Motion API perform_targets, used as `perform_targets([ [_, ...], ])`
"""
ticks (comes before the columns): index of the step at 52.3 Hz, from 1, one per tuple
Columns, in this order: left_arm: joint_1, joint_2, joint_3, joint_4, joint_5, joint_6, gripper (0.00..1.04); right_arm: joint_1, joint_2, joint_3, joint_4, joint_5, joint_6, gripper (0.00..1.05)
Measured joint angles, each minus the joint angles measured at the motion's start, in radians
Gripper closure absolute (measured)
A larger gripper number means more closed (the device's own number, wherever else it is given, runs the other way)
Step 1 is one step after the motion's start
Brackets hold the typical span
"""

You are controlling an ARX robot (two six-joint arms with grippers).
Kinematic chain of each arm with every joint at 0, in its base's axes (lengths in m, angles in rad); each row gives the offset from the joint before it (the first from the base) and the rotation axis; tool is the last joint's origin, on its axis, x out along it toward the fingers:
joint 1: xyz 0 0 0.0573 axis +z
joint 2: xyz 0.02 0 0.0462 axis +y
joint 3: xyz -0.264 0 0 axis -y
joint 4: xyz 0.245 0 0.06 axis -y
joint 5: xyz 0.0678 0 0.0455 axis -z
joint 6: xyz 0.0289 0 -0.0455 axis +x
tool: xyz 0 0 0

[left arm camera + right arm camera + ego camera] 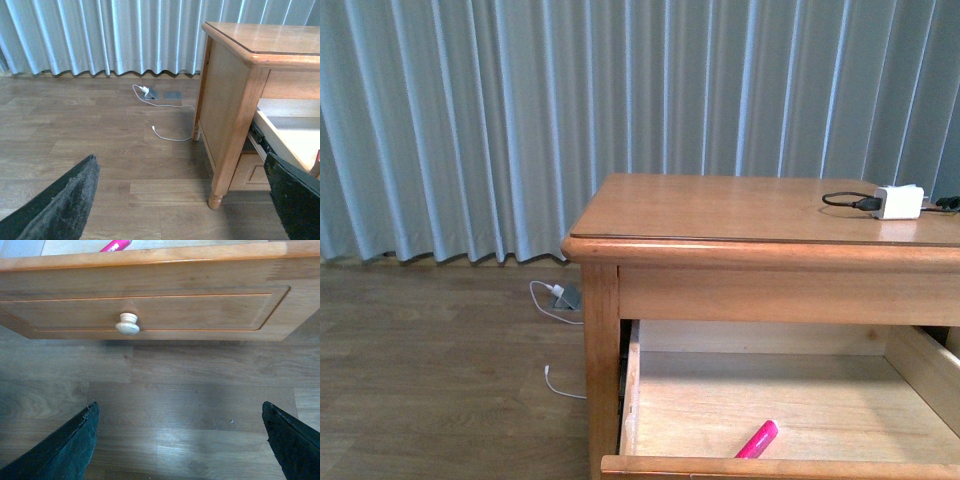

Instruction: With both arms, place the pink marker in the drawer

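Note:
The pink marker [757,440] lies inside the open drawer [650,400], near its front edge. Its tip also shows in the right wrist view [116,245], just behind the drawer front [200,312] with the round wooden knob [127,324]. My right gripper [180,440] is open and empty, over the floor in front of the drawer front. My left gripper [182,200] is open and empty, over the floor beside the cabinet, with the open drawer's side [280,142] by its far finger. Neither arm shows in the front view.
The light-oak cabinet [720,210] carries a white charger block [899,202] with a black cable. A white cable [167,135] and a floor socket [150,92] lie on the wood floor by the curtain [520,120]. The cabinet leg [216,200] stands near my left gripper.

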Motion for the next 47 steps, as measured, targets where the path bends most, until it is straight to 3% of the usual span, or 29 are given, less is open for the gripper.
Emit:
perform_targets([
  [18, 0.000, 0.000, 0.000, 0.000, 0.000, 0.000, 0.06, 0.141, 0.491, 0.163, 0.215, 0.078, 0.042, 0.08],
  [35, 0.000, 0.000, 0.000, 0.000, 0.000, 0.000, 0.06, 0.162, 0.774, 0.286, 0.394, 0.153, 0.056, 0.08],
  [47, 0.000, 0.000, 0.000, 0.000, 0.000, 0.000, 0.06, 0.163, 0.943, 0.354, 0.619, 0.191, 0.017, 0.08],
])
